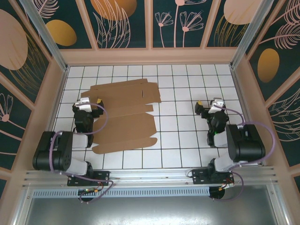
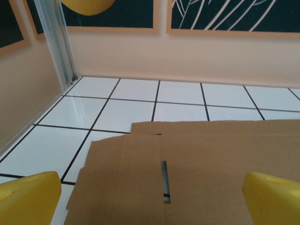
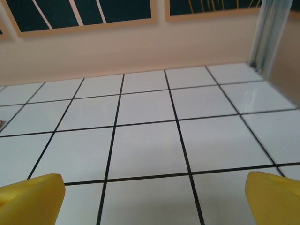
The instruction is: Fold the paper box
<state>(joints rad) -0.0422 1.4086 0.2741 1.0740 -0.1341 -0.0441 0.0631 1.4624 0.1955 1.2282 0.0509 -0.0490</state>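
Note:
The paper box (image 1: pixel 124 115) lies flat as a brown die-cut cardboard sheet on the left half of the tiled floor, flaps spread out. In the left wrist view the paper box (image 2: pixel 211 164) shows a narrow slot between two panels. My left gripper (image 1: pixel 90 104) hovers over the sheet's left edge, open, yellow fingertips (image 2: pixel 28 197) wide apart with nothing between them. Well to the right of the sheet, my right gripper (image 1: pixel 209 107) hangs open over bare tiles, its yellow fingertips (image 3: pixel 30 197) spread at the bottom corners of the right wrist view.
White tiled floor (image 1: pixel 187 140) is enclosed by peach walls (image 1: pixel 150 56) on three sides, with metal corner posts (image 2: pixel 58 47) at the back. The arm bases sit on a rail (image 1: pixel 150 177) at the near edge. Free tiles lie between the sheet and the right arm.

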